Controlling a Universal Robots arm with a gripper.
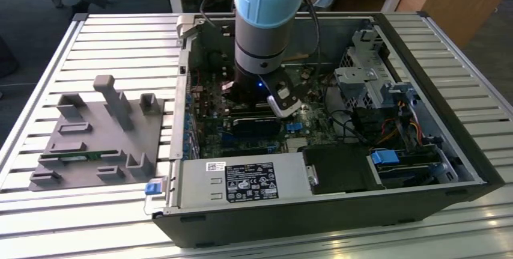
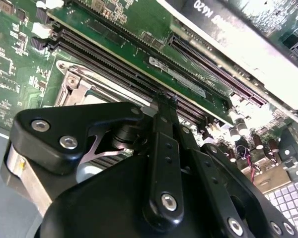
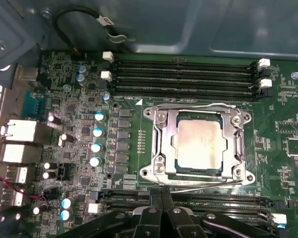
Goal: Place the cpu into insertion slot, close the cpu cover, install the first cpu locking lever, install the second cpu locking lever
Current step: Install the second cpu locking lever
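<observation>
In the exterior view the arm (image 1: pixel 268 24) hides the socket area of the motherboard (image 1: pixel 240 133). In the second wrist view the gripper (image 2: pixel 164 101) covers most of the cpu cover (image 2: pixel 82 87), and its body is cut off by the picture's edge

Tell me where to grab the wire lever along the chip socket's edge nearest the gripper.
Take the lever at its free bent end, coming from above: it lies flat along the cover over the chip, so only that end offers clearance. The gripper is at that edge.
</observation>
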